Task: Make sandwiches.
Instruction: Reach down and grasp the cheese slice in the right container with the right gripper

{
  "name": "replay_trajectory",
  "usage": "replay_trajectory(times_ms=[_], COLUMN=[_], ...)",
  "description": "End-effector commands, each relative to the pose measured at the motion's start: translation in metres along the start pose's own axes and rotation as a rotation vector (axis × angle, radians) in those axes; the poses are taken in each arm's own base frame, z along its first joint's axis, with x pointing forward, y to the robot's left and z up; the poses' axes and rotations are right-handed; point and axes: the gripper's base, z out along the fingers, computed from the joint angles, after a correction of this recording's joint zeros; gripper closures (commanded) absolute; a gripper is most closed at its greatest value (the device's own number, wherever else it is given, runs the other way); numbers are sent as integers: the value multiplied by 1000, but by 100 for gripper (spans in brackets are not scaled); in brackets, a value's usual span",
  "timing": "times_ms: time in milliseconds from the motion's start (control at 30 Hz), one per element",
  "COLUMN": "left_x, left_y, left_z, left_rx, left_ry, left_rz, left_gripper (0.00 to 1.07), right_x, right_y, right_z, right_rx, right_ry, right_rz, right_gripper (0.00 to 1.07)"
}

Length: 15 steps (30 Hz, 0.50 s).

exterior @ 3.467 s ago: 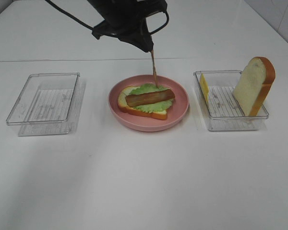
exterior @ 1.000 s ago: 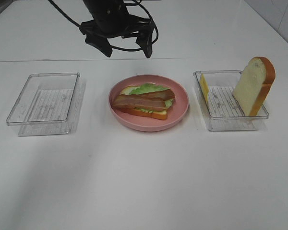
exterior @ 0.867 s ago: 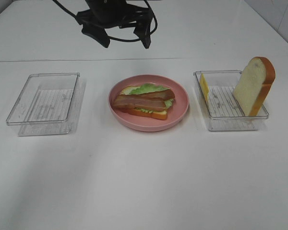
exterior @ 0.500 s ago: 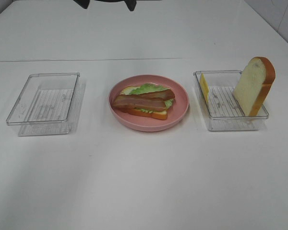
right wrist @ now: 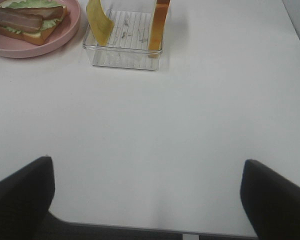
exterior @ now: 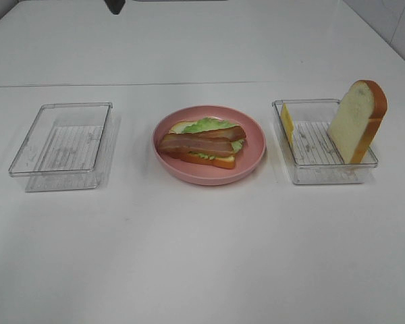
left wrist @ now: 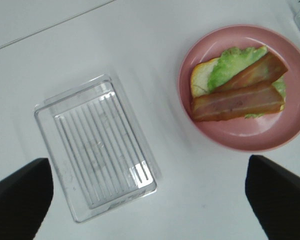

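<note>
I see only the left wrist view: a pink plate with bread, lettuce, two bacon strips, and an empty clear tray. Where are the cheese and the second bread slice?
Observer: A second clear tray sits on the other side of the pink plate; the yellow cheese stands on edge in it, against the wall nearest the plate.
Operator: And the bread?
Observer: The bread slice stands on edge in the same tray, at the side far from the plate.
Operator: Is the right end effector holding anything?
Observer: No, the right end effector is open, holding nothing.
</note>
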Motion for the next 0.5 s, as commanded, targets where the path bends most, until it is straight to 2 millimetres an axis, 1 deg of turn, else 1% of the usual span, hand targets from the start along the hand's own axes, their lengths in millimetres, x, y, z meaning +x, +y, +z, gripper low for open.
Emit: replay_trajectory(times_ms=[33,67,100,133,167,200,233,267,300,333,400,433,467,500], left_x=[28,28,39,39,51,57,57,70,76,76,103,103,109,109], left_y=[14,14,24,24,33,38,38,44,47,47,52,52,52,52], left_z=[-17,-17,-25,-25,-33,-37,-37,-44,-50,-50,-66,-66,-69,-69], left_rx=[-40,-40,-51,-51,-61,-67,-67,-78,-81,-81,-91,-91,-95,-95], left_ry=[113,113,123,123,129,133,133,142,137,137,138,138,141,141], left_rz=[-43,-43,-77,-77,-105,-118,-118,-138,-146,-146,-177,-177,-189,-189], left_gripper=[9,9,9,9,9,9,9,9,9,9,9,9,9,9], right_x=[3,3,3,3,3,3,3,3,3,3,3,3,3,3], right_y=[0,0,0,0,0,0,0,0,0,0,0,0,0,0], right_z=[-4,-4,-4,-4,-4,-4,-4,-4,-4,-4,-4,-4,-4,-4], right_rx=[4,4,4,4,4,4,4,4,4,4,4,4,4,4], right_ry=[-38,-38,-38,-38,-38,-38,-38,-38,-38,-38,-38,-38,-38,-38], right_rz=[2,2,2,2,2,2,2,2,2,2,2,2,2,2], right_gripper=[9,9,9,9,9,9,9,9,9,9,9,9,9,9])
